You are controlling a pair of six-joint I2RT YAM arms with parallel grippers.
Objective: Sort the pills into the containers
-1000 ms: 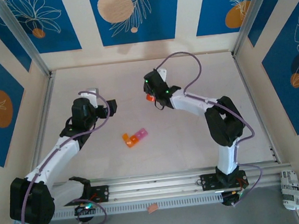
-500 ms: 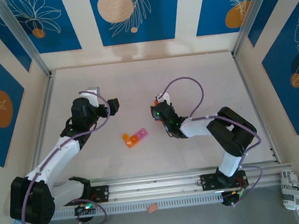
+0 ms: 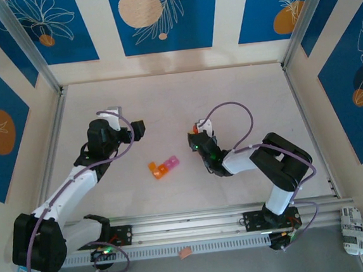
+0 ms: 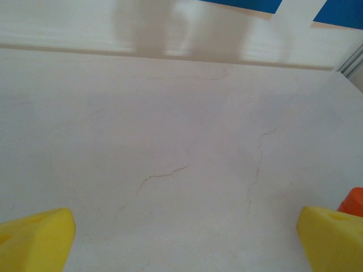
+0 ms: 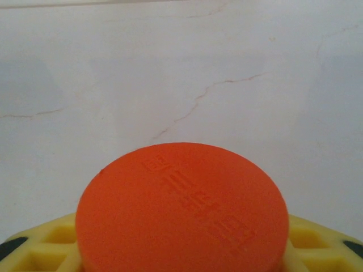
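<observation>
1. Top external, middle of table (image 3: 241, 86): containers (image 3: 164, 167), a short strip lying flat, orange cube at its left end, pink cubes to the right. Sits between the two grippers, touching neither.
2. Left gripper (image 3: 137, 129): hovers up and left of the strip, well apart from it. On left wrist, yellow fingertips (image 4: 35, 241) spread to the two lower corners, jaws wide, only bare table between them.
3. Right gripper (image 3: 196, 133): sits near the strip on its right side, clamped on orange bottle (image 3: 194, 129). On right wrist, bottle's round embossed top faces the lens, wedged between yellow fingers (image 5: 320, 243).
4. Orange sliver (image 4: 354, 201): at left wrist's right edge, just above the right fingertip; identity unclear.
5. Purple cable (image 3: 229, 104): arches high over the right gripper.
6. Edges: aluminium rail (image 3: 195, 219) along the near side, blue-and-cream walls (image 3: 158, 17) on the other three.
7. Open room: broad bare stretch from both grippers to the back wall, marked by hairline cracks; narrower band between strip and rail.
8. Beyond the rail: pink scrap (image 3: 185, 253), white printed packet (image 3: 351, 228).
</observation>
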